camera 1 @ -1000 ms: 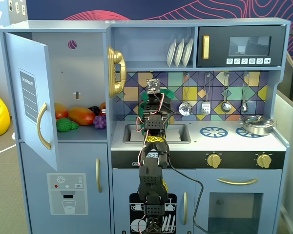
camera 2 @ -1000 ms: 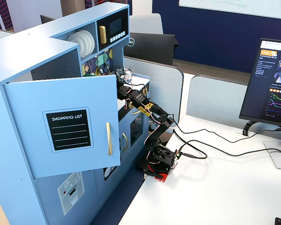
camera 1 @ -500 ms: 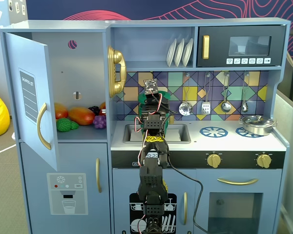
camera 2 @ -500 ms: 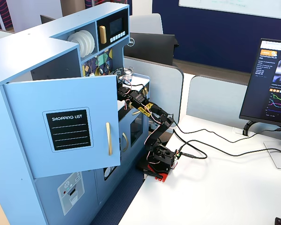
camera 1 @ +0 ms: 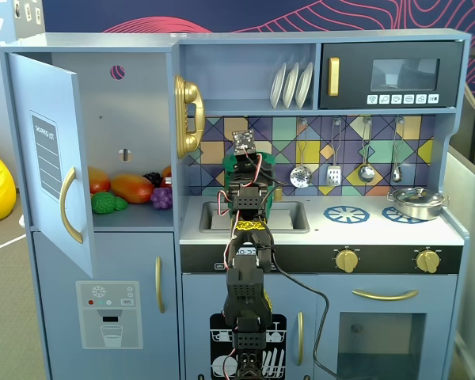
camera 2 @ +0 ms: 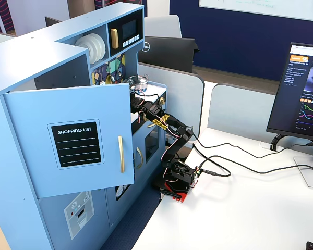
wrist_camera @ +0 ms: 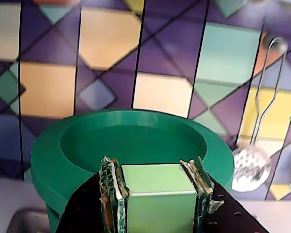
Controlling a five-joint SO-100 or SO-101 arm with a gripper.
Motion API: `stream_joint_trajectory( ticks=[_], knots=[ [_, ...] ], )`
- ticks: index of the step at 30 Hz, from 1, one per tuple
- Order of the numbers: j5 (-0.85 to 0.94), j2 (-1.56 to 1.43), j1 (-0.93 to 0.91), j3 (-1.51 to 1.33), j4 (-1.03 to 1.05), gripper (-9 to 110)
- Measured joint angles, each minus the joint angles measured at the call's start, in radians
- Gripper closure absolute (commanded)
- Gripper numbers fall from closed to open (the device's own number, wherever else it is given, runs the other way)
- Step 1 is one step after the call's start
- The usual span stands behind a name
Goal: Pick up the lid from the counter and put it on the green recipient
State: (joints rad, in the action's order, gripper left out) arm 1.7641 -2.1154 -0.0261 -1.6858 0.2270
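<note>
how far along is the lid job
Pickup looks done: the pincer is shut on the light green tab of the flat round green plastic lid. The lid sits level over the dark-green plastic pot, apparently on its mouth. Left: release and withdraw.
</note>
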Motion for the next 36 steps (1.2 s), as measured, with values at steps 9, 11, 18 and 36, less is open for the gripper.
stream_joint_trajectory(
  ticks=[9,11,18,36],
  knots=[
    [-0.011,0.000,0.000,-0.044,-0.006,101],
    [-0.012,0.000,0.000,-0.054,-0.009,101],
    [-0.014,-0.003,0.003,-0.089,-0.035,101],
    [-0.021,-0.028,-0.031,-0.114,-0.060,69]
  ],
)
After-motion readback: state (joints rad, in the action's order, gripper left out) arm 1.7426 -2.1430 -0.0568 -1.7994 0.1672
